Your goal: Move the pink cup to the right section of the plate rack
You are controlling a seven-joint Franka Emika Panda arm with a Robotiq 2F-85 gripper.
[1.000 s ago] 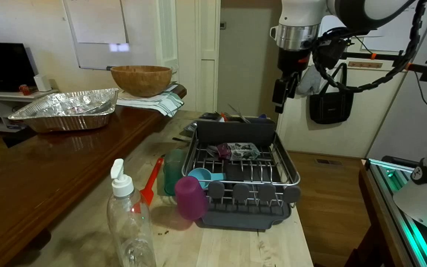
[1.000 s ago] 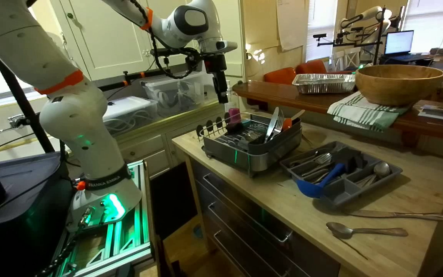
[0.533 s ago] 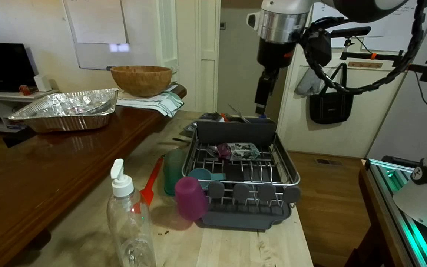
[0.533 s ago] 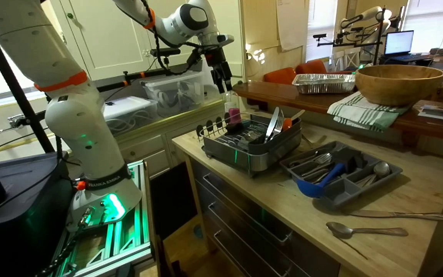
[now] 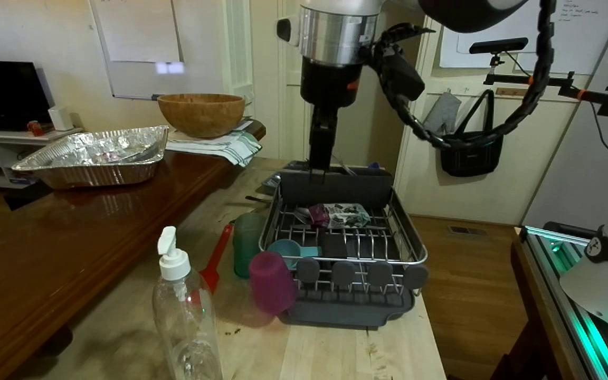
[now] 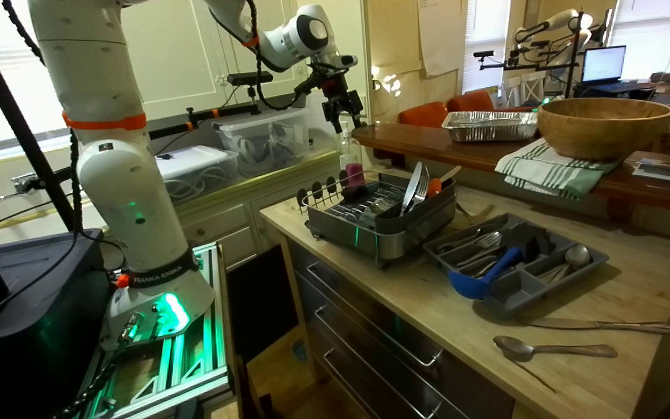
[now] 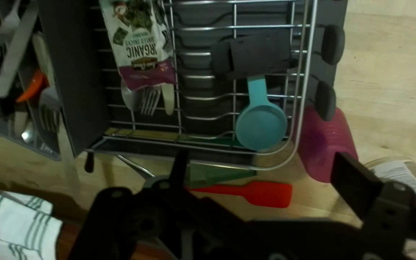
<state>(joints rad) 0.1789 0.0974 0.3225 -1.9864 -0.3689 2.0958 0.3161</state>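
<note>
Hand (image 7: 261, 162) farther from base (image 6: 160, 302); "ORGANIC" pkt (image 7: 143, 43) in rack (image 5: 364, 245)

In an exterior view you have a pale wooden worktop (image 6: 649, 273) over dark drawers (image 6: 364, 329), with cream cupboards (image 6: 166, 64), orange chairs (image 6: 474, 100) and a bright, blind-covered window (image 6: 655, 43) beyond it. In an exterior view you see a raised, glossy red-brown counter (image 5: 82, 232) running beside the worktop, brown floorboards (image 5: 470, 285) below it, and, well apart from it, a black screen (image 5: 3, 95).

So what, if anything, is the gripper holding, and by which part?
Nothing: the gripper is open and empty; the pink cup sits beside the plate rack.
</note>
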